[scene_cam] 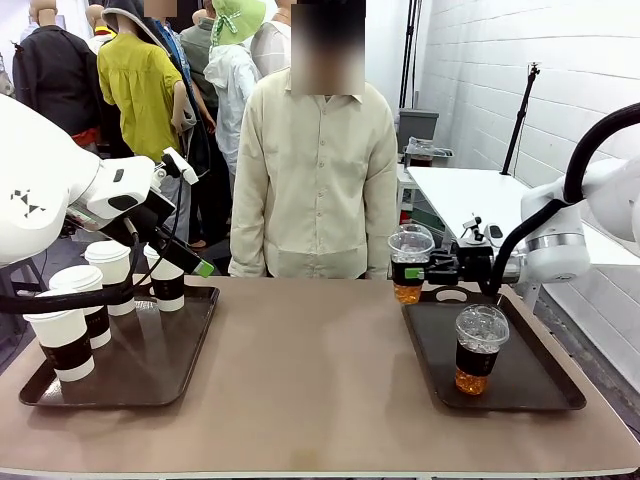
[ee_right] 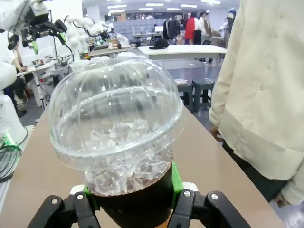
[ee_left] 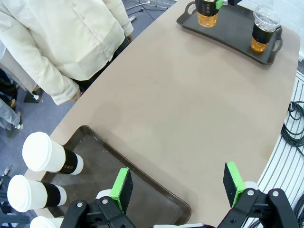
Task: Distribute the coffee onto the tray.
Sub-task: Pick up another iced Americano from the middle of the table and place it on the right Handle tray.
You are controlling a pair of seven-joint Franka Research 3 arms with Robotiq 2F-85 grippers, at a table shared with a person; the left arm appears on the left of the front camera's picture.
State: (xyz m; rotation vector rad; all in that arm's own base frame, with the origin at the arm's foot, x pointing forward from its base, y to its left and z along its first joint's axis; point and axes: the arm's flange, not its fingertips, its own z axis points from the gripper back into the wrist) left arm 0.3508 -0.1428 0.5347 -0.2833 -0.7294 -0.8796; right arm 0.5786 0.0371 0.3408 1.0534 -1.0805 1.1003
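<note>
Four white lidded coffee cups with black sleeves stand on the left tray (scene_cam: pixel 140 370): one at the front (scene_cam: pixel 62 340), one behind it (scene_cam: pixel 85 300), one farther back (scene_cam: pixel 110 272) and one at the far right (scene_cam: pixel 166 285). My left gripper (scene_cam: pixel 195 262) hovers open over that tray's right edge, its green pads (ee_left: pixel 122 189) wide apart with nothing between them. On the right tray (scene_cam: pixel 530 385) stands a clear dome-lidded cup of amber drink (scene_cam: pixel 480 348). My right gripper (scene_cam: pixel 432 268) is shut on the second dome-lidded cup (ee_right: pixel 118 133) at that tray's far left corner.
A person in a cream shirt (scene_cam: pixel 315 160) stands at the far edge, arms hanging down. The brown tabletop (scene_cam: pixel 310 380) lies bare between the two trays. In the left wrist view, cables (ee_left: pixel 294 123) lie on the floor beyond the table's edge.
</note>
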